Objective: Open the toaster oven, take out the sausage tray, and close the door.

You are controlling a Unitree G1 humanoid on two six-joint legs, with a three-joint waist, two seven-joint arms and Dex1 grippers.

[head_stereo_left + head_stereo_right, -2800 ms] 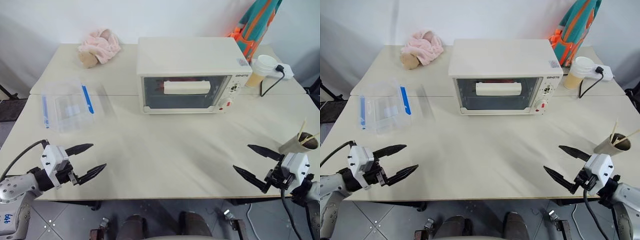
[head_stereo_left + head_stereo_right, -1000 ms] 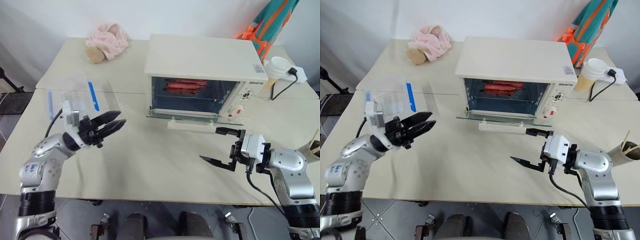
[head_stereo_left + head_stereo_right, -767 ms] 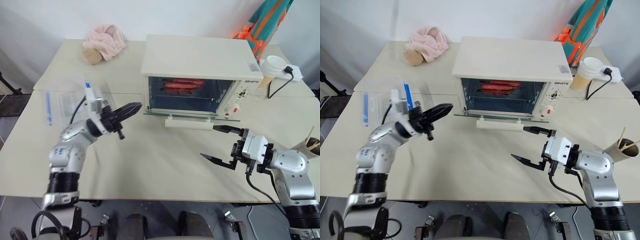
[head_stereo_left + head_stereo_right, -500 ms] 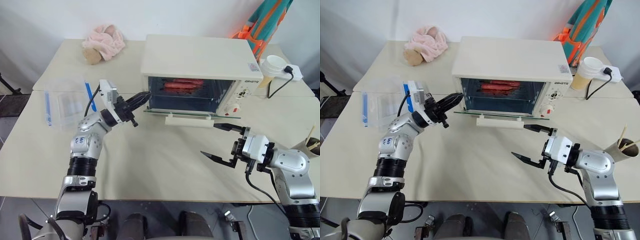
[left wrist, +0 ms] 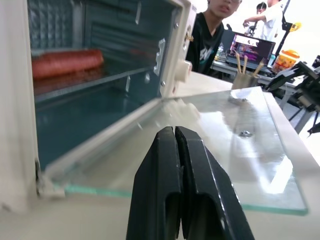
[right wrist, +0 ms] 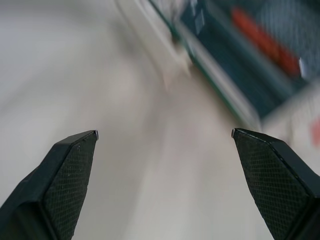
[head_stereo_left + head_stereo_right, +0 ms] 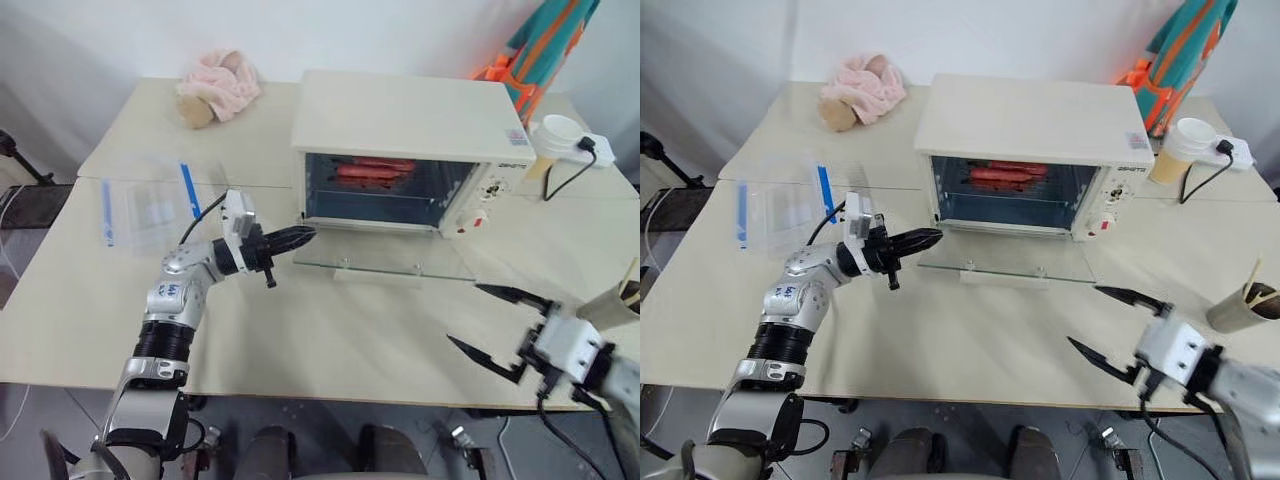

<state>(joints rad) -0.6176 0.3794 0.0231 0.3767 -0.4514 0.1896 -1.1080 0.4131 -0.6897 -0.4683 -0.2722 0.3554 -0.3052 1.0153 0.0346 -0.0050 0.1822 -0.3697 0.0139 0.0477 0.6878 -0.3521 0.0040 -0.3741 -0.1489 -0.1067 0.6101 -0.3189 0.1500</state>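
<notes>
Left end effector (image 7: 303, 236): fingers pressed together, holding nothing, pointing level toward the left end of the open door (image 7: 385, 259). Its tips sit just at the door's left corner, by the hinge side; contact cannot be told.

Right end effector (image 7: 497, 325): fingers spread wide, empty, hovering over the desk's (image 7: 320, 330) front right edge, one fingertip close by the door's front right corner.

The door lies folded down flat, glass panel level over the desk, its cream bar handle on the front edge. Two small fixing screws show through the glass.

Toaster oven (image 7: 410, 150): cream box at the middle of the desk's far half, cavity open, knobs and a red button on its right front panel. Inside, the sausage tray (image 7: 376, 172) sits on the upper rack level with red sausages (image 5: 65, 62) lying along it.

Outward: clear plastic container (image 7: 150, 208) with blue clips near the desk's left edge. Pink cloth (image 7: 220, 88) at the far left corner. Paper cup (image 7: 553, 140) beside a white plug and black cable at the far right. Another cup with sticks (image 7: 1244, 303) at the right edge.

A person (image 5: 214, 30) sits beyond the oven in the left wrist view.
</notes>
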